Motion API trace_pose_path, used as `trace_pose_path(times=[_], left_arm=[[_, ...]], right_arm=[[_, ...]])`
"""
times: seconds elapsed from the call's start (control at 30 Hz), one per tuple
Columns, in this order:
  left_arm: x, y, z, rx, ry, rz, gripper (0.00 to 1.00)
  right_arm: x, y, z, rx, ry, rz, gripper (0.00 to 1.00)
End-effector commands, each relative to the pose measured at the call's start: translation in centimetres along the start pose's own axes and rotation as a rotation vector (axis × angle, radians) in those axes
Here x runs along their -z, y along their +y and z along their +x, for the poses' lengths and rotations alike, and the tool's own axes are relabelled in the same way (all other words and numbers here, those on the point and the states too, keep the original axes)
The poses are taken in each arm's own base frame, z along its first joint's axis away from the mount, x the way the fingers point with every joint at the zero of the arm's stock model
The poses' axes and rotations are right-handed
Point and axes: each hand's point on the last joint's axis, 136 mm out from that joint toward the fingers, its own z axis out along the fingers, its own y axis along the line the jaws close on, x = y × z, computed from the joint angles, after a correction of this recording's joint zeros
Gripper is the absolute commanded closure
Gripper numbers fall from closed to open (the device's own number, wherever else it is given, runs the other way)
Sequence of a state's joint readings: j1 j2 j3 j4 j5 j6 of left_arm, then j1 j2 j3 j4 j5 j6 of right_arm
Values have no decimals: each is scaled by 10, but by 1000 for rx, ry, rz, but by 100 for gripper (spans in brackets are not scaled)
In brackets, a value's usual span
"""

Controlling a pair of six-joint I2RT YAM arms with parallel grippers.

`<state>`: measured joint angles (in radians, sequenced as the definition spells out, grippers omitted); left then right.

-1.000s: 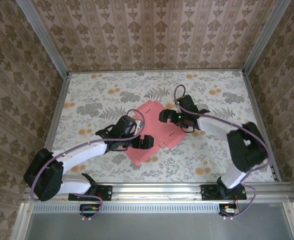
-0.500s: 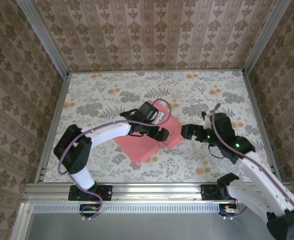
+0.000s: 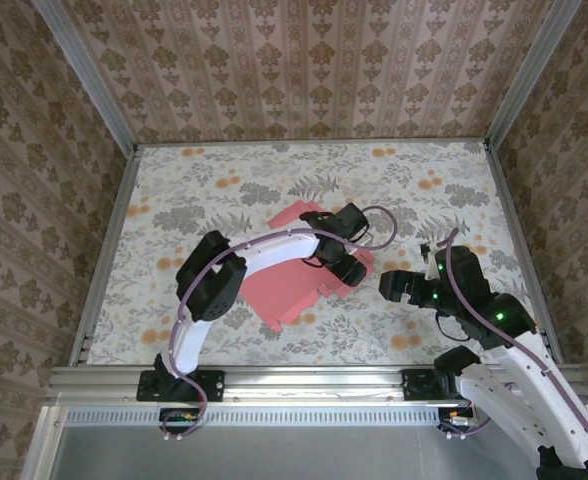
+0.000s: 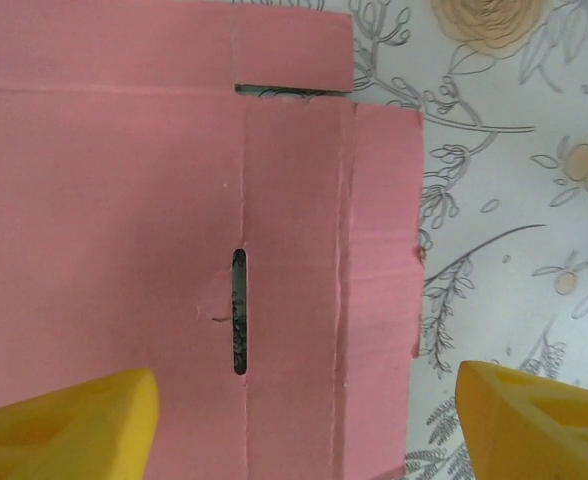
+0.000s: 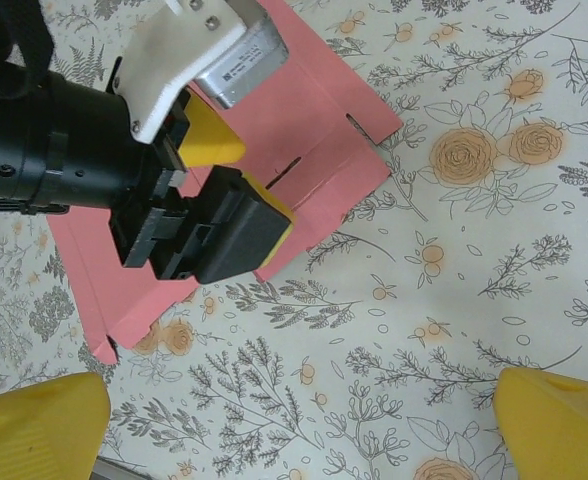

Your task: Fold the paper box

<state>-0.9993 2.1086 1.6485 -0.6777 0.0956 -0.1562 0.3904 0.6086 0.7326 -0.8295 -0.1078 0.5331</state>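
Left gripper (image 3: 346,268) is poised over the right-hand end of the paper box (image 3: 279,292), its fingers spread apart and gripping nothing. From above, the left arm reaches in a long arc across the middle of the table (image 3: 224,190), which has a floral cover.

The paper box is an unfolded, flat die-cut sheet lying pink side up near the centre of the table, set at a diagonal.

In the left wrist view, the left gripper (image 4: 299,430) shows as two yellow fingertips in the bottom corners. One hangs over the paper box (image 4: 124,200) and the other over the floral cover past the sheet's edge. Between them runs a narrow slot (image 4: 239,310) cut into the card, with faint crease lines beside it. Whether the tips touch the card cannot be told.

Right gripper (image 3: 404,287) sits just to the right of the sheet, over bare floral cover, with its fingers wide apart and holding nothing. In its wrist view, the right gripper (image 5: 294,430) frames the left gripper (image 5: 236,180), which stands over the paper box (image 5: 314,120) close to its slotted edge.
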Motion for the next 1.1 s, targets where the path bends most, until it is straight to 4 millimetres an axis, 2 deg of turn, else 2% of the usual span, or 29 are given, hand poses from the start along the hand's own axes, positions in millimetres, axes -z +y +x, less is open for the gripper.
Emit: trace_pose_path(times=[0.0, 0.33, 0.63, 0.83, 1.07], left_arm=[[-2, 4, 8, -57, 62, -70, 20], [-20, -2, 1, -100, 78, -101, 12], [-28, -6, 3, -94, 99, -72, 13], [-32, -11, 8, -82, 118, -47, 10], [-38, -7, 12, -69, 133, -70, 13]], right_arm=[[7, -3, -5, -4, -13, 29, 0], [5, -4, -5, -4, -12, 33, 0], [3, -5, -4, -12, -9, 37, 0], [1, -5, -5, -11, -7, 39, 0], [-3, -6, -4, -17, -2, 43, 0]])
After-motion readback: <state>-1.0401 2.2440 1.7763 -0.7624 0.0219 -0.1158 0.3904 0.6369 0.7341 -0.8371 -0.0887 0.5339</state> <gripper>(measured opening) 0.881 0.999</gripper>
